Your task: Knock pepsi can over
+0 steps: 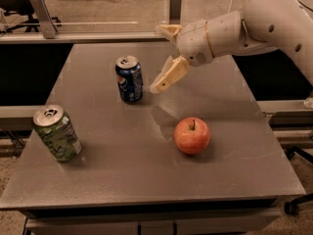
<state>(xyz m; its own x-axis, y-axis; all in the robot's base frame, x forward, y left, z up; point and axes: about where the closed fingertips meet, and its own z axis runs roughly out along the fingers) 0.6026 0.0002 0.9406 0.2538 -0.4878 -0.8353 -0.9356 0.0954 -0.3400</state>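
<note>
The pepsi can (129, 80) is dark blue with a silver top. It stands upright on the grey table (146, 180), left of centre towards the back. My gripper (160, 83) hangs from the white arm (244, 28), which reaches in from the upper right. The gripper points down and to the left, and its tip is just right of the can at about the height of the can's top, with a small gap between them. It holds nothing that I can see.
A green-and-white patterned can (57, 133) stands tilted near the table's front left. A red apple (192, 135) lies right of centre, in front of the gripper. A metal rail (98, 35) runs behind the table's back edge.
</note>
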